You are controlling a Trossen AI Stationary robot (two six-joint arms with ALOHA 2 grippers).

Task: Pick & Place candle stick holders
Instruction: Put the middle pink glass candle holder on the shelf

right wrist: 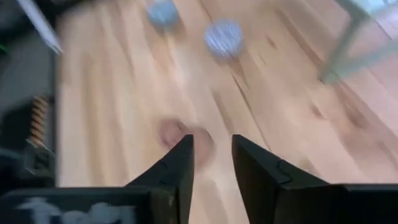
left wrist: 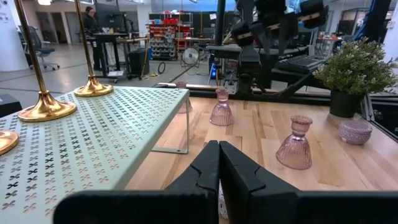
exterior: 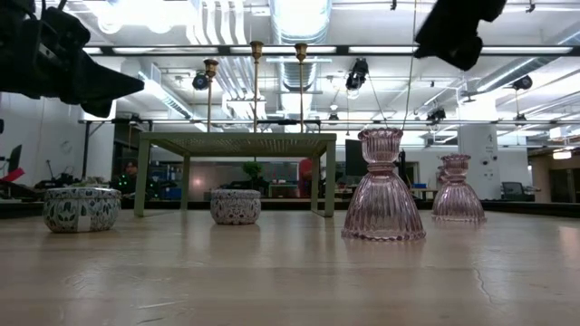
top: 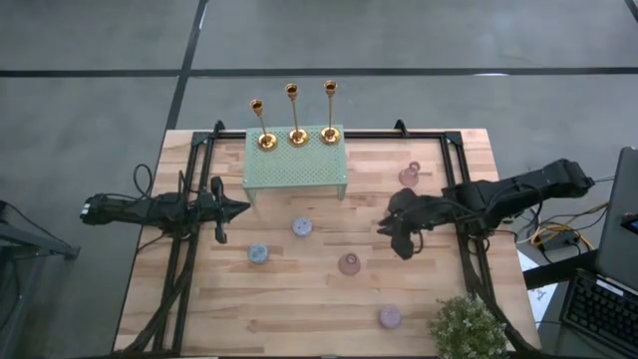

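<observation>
Three gold candlesticks [top: 297, 135] stand by their round bases on the pale green rack [top: 295, 172] at the far side. Two pinkish glass holders [top: 349, 263] [top: 409, 176] stand on the table, and so do two round blue holders [top: 302, 227] [top: 258, 253] and a purple one [top: 389, 317]. My left gripper [top: 244, 207] is shut and empty, raised left of the rack [left wrist: 219, 163]. My right gripper [top: 394, 227] is open and empty above the table, with the middle pink holder [right wrist: 177, 134] below and ahead of its fingers [right wrist: 211, 152].
A bushy potted plant [top: 467, 327] stands at the near right corner. Black frame rails [top: 469, 249] run along the table's left and right sides. Bare wood lies at the near left [top: 199, 309] of the table.
</observation>
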